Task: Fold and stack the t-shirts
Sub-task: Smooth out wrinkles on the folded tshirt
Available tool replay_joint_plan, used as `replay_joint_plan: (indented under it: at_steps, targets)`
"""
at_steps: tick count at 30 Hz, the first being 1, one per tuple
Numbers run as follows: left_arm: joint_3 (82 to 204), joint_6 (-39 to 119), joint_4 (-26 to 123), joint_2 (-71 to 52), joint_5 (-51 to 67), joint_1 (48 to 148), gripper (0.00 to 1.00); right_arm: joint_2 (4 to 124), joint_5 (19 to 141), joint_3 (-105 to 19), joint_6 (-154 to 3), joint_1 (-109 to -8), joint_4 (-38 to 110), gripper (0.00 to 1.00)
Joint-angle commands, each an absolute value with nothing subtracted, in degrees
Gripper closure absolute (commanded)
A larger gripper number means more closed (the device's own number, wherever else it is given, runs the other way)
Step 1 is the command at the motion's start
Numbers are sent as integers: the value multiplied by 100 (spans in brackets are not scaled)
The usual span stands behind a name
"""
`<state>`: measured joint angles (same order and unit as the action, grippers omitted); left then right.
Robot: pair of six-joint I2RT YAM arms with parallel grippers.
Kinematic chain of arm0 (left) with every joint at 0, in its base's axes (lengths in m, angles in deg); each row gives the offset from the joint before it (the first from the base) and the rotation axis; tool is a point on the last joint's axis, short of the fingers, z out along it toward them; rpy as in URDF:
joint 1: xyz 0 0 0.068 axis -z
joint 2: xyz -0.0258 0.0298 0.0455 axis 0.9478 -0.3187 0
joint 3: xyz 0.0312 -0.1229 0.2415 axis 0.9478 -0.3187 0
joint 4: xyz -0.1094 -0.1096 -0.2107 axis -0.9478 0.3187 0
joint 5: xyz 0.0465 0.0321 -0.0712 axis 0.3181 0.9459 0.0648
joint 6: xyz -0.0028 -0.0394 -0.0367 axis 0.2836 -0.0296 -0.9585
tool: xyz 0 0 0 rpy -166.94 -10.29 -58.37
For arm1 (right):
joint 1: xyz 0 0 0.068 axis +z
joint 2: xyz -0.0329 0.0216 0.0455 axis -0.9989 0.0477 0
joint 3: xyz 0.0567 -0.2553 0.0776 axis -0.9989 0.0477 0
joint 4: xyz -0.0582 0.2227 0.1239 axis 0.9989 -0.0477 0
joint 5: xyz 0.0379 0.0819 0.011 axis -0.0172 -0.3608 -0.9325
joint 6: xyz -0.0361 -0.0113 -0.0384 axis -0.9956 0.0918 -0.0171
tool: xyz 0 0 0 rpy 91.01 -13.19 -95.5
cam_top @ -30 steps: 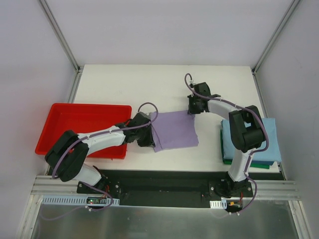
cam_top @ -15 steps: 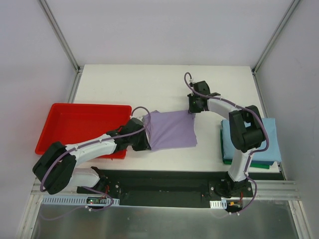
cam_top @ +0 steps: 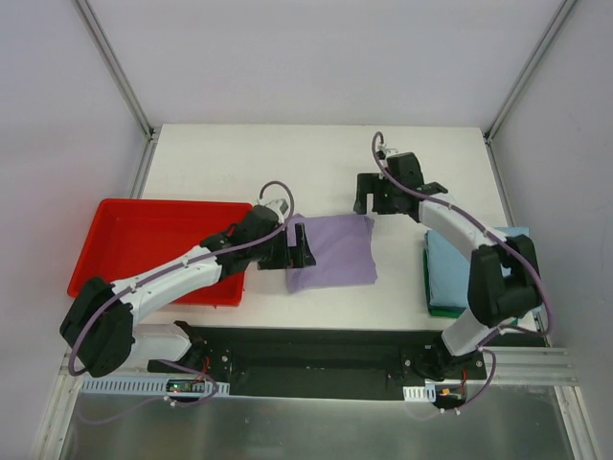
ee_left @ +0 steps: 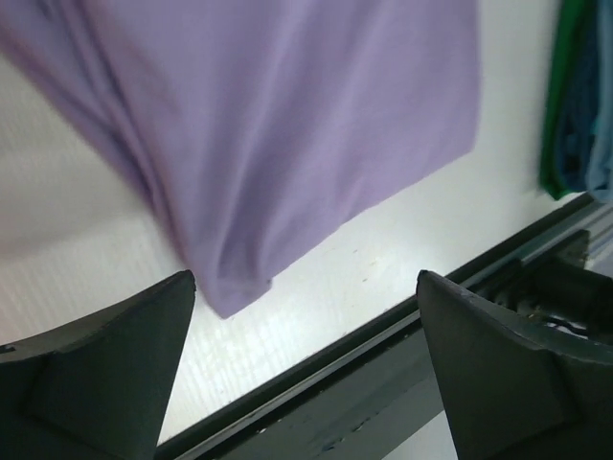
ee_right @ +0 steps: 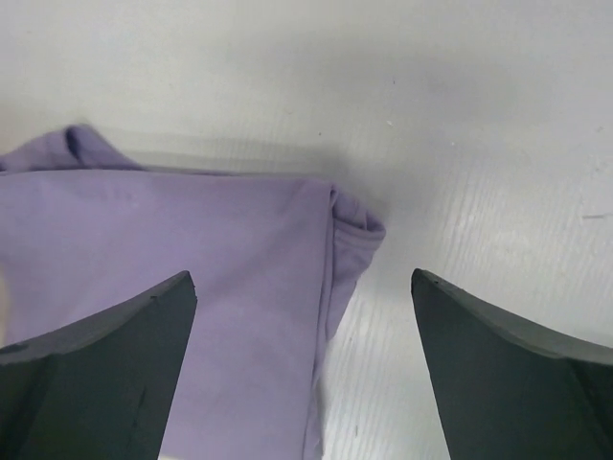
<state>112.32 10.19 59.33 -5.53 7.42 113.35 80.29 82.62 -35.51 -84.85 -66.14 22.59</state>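
I have the lavender t-shirt (cam_top: 333, 251) lying folded into a rough square in the middle of the white surface (cam_top: 278, 163), slightly toward the near edge. My left arm (cam_top: 182, 273) reaches in from the lower left, passing over the near right corner of the red tray (cam_top: 144, 230), and its jaws sit at the left edge of that shirt. In the left wrist view the two dark fingers (ee_left: 105, 364) stand wide apart with nothing between them. The lavender cloth (ee_left: 287, 125) fills the upper part of that view, and one rumpled corner of it lies just ahead of the gap.

My right arm (cam_top: 450, 216) curves in from the right, and its jaws hover just beyond the shirt's far right corner. The right wrist view shows those fingers (ee_right: 96, 374) spread wide and empty as well. Below them is the folded corner of the shirt (ee_right: 230, 287), with a small bunched fold at its edge on the bare surface.

At the right side of the surface the light blue t-shirt (cam_top: 450, 278) lies folded on top of the dark green t-shirt (cam_top: 442, 311). Only a thin green border shows along the near and left sides. This stack is apart from the lavender shirt, with bare surface between them
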Motion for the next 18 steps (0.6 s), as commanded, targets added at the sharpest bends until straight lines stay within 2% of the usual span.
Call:
replay_joint_plan:
  at_steps: [1, 5, 9, 11, 18]
  targets:
    - [12075, 1544, 6024, -639, 833, 11308, 1, 6958, 8053, -3019, -7933, -6679, 2243, 4]
    - [12796, 1572, 6112, -1429, 703, 10922, 1, 6501, 7131, -2307, -7537, -6687, 2524, 4]
    - [12930, 1510, 6165, -1888, 167, 10762, 1, 6079, 6734, -1578, -7404, -6670, 2507, 2]
    - [12720, 1493, 6157, -1723, 77, 10867, 1, 5842, 6602, -1121, -7317, -6635, 2559, 1]
    - [11077, 975, 6165, -212, 885, 11702, 1, 4867, 6671, 84, -7115, -6380, 2700, 1]
